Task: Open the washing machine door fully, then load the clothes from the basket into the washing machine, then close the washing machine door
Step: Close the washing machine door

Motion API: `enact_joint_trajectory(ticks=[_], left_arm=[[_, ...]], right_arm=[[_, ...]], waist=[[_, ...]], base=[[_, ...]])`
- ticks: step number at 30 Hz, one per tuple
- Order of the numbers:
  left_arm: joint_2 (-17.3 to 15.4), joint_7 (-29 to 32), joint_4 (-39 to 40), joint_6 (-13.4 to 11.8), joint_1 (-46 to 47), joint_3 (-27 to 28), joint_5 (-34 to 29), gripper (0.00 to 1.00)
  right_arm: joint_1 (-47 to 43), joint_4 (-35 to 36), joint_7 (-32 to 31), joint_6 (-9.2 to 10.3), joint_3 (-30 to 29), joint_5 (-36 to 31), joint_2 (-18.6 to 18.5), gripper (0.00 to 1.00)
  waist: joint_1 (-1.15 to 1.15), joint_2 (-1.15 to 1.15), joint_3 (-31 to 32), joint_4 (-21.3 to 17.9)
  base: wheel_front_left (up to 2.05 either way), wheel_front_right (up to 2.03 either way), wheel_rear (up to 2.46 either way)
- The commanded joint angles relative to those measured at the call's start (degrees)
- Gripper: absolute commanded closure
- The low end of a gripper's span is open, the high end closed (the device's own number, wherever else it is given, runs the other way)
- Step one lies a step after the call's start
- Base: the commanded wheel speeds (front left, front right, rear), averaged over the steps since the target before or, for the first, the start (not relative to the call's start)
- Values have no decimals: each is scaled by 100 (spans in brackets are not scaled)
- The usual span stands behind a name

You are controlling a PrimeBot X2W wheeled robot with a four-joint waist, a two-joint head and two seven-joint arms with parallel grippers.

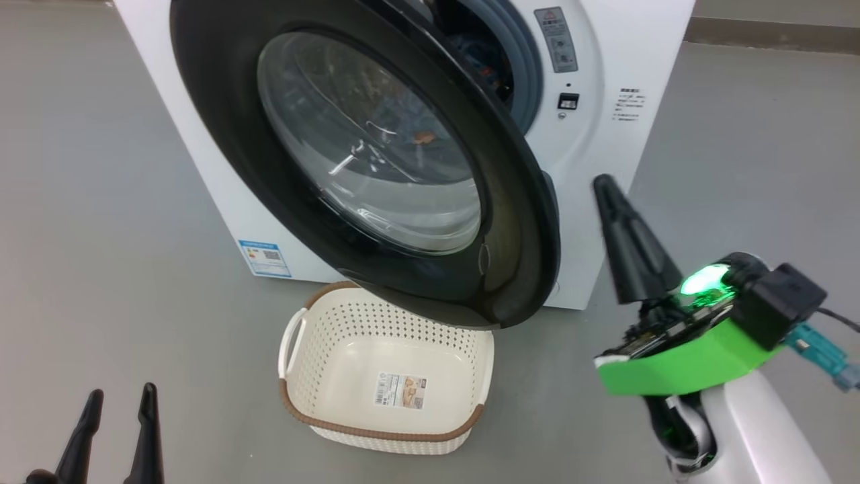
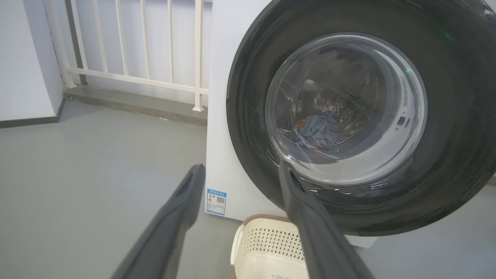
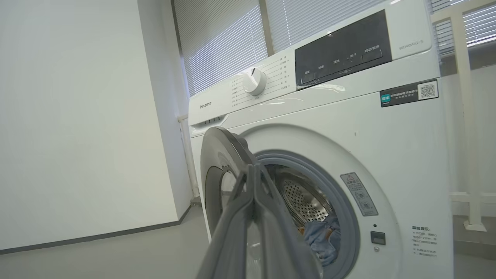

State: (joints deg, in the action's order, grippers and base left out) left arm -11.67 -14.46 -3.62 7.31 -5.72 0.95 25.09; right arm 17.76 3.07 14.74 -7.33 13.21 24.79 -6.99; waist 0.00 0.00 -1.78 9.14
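Note:
The white washing machine [image 1: 605,134] stands ahead with its glossy black washing machine door [image 1: 222,114] swung partway out over the basket. The cream basket [image 1: 316,376] sits on the floor below, showing only a label sticker inside. Blue clothes [image 3: 323,236] lie in the steel drum, and I also see these clothes [image 2: 321,130] through the door glass. My right gripper [image 1: 603,185] is shut on nothing, its tip just right of the door's free edge. In the right wrist view the right gripper [image 3: 254,168] points at the door's rim [image 3: 221,155]. My left gripper [image 1: 119,403] hangs open at the lower left, left of the basket.
Grey floor [image 1: 101,235] spreads around the machine on both sides. A white railing [image 2: 135,46] on a low kerb runs behind the machine. A white wall [image 3: 77,116] stands to its left, and a blue energy sticker [image 1: 265,259] marks the machine's lower front corner.

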Motion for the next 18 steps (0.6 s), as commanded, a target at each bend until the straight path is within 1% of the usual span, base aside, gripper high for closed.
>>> enact_joint_trajectory(ticks=[1,6,9,13,18], left_arm=[[-113,-53,111,18,154,181,47,0],[-88,-53,105,18,178,184,63,0],[-74,-53,104,18,195,192,75,0],[-50,-53,103,18,236,197,109,0],[-46,-53,103,18,311,198,164,0]], right_arm=[[200,209,26,-16,293,-34,2,100],[250,167,26,-16,763,-178,-205,100],[262,63,26,-16,881,-218,-261,100],[323,-282,26,-16,1171,-358,-420,100],[460,-807,26,-16,1349,-417,-489,100]], waist=[[0,0,-6,93],[0,0,-52,233],[0,0,-78,289],[0,0,-155,401],[0,0,-308,540]], base=[[0,0,0],[0,0,0],[0,0,0],[0,0,0],[0,0,0]])
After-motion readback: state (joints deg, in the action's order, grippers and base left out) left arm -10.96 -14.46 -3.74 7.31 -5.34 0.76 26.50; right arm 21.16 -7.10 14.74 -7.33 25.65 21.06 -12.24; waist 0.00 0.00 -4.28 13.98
